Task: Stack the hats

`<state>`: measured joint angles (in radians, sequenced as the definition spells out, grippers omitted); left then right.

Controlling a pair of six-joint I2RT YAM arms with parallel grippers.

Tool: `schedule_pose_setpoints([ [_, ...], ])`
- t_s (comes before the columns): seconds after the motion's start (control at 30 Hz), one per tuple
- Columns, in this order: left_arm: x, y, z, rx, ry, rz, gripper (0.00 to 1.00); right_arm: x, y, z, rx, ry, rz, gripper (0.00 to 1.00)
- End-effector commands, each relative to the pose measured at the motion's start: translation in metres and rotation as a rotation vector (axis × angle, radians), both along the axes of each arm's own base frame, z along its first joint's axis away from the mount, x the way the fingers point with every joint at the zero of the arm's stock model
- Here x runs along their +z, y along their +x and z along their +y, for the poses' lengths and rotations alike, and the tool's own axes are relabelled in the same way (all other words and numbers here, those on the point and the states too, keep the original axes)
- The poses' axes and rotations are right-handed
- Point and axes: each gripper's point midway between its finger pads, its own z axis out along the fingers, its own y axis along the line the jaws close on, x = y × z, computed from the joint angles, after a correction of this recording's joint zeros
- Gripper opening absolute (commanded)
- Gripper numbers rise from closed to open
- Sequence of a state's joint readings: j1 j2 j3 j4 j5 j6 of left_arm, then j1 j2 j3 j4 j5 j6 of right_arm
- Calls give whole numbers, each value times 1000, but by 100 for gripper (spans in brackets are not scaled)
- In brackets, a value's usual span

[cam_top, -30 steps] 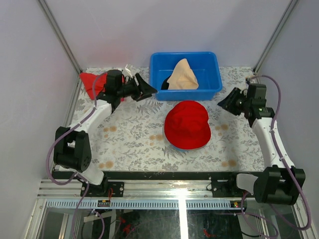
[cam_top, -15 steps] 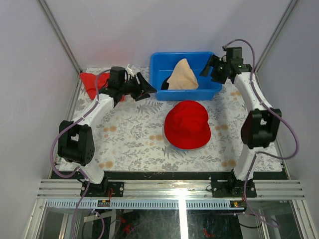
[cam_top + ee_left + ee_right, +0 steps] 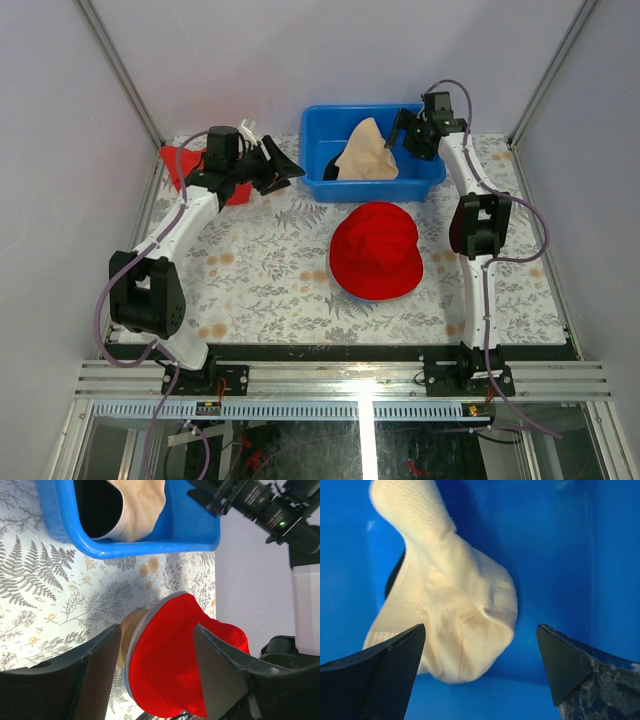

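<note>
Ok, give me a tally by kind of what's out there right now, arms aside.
Hats: 2 (red hat, peach hat)
Flat red cloth: 1
Blue bin: 1
Tan thing showing under the red hat, unclear what: 1
Total: 5

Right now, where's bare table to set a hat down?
Bare: table between left arm and red hat, to the near edge. Crowded: back strip, with red cloth, left gripper, blue bin, right gripper over it.
</note>
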<state>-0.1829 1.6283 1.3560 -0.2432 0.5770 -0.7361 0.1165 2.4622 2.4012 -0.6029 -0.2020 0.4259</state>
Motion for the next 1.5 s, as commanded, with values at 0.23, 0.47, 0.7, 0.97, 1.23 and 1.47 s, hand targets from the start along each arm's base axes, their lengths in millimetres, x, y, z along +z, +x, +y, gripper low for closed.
schedule_pose_setpoints([
  [0.23, 13, 18, 20, 59, 7, -36, 59, -42, 7, 20, 46, 32, 51, 99],
  [0.47, 7, 24, 24, 69, 5, -21, 59, -69, 6, 30, 66, 61, 90, 100],
  [0.7, 2, 24, 33, 88, 15, -8, 59, -87, 3, 45, 99, 96, 117, 99],
  [0.97, -3, 21, 43, 104, 19, 3, 59, -92, -1, 72, 150, 134, 120, 66],
  [1.23, -7, 17, 49, 115, 15, 12, 59, -75, 0, 74, 146, 136, 98, 4],
  [1.47, 0, 14, 50, 112, 10, -4, 59, 19, 10, 80, 139, 259, -46, 0],
])
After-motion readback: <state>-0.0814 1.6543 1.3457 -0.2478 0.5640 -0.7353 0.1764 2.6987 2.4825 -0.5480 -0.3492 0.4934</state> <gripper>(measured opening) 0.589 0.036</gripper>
